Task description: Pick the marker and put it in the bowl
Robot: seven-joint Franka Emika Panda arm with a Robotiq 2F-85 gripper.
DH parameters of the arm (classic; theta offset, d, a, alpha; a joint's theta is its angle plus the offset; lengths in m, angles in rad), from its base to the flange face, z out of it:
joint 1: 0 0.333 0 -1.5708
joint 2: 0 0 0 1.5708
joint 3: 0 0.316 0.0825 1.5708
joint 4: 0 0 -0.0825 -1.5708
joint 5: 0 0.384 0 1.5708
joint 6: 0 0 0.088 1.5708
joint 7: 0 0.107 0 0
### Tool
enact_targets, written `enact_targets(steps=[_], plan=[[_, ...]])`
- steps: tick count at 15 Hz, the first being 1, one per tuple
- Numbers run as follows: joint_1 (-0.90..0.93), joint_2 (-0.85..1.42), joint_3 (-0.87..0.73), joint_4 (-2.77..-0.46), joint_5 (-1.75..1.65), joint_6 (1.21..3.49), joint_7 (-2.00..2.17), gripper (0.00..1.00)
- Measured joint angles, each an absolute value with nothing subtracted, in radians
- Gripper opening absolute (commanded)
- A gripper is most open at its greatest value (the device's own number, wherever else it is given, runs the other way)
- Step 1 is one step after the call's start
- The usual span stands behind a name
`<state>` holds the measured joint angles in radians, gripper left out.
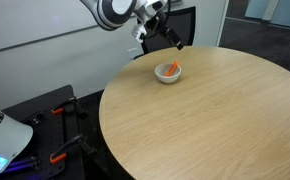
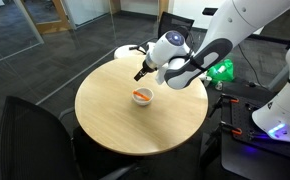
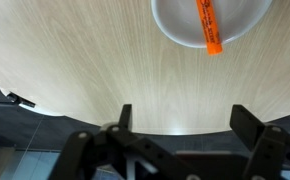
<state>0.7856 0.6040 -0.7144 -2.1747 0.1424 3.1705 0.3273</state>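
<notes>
The small white bowl [image 1: 168, 72] sits on the round wooden table [image 1: 215, 120] toward its far edge. The orange marker [image 1: 169, 69] lies inside it, one end leaning over the rim. Both show in the other exterior view, bowl [image 2: 142, 97] and marker [image 2: 141, 95], and at the top of the wrist view, bowl [image 3: 175, 20] and marker [image 3: 209, 28]. My gripper [image 1: 155, 28] hangs above and behind the bowl, open and empty; in the wrist view its two fingers [image 3: 185, 118] stand wide apart over bare wood.
Black chairs stand at the table's edges [image 2: 35, 140] [image 1: 185, 22]. A stand with orange-handled clamps [image 1: 60, 110] is beside the table. Glass walls lie behind [image 2: 25, 25]. The table edge runs below the gripper in the wrist view.
</notes>
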Motion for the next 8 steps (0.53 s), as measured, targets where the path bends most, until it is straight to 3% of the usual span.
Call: enact_targets(steps=[8], plan=[[0.846, 0.566, -0.774, -2.215, 0.142, 3.123, 0.338, 1.00]])
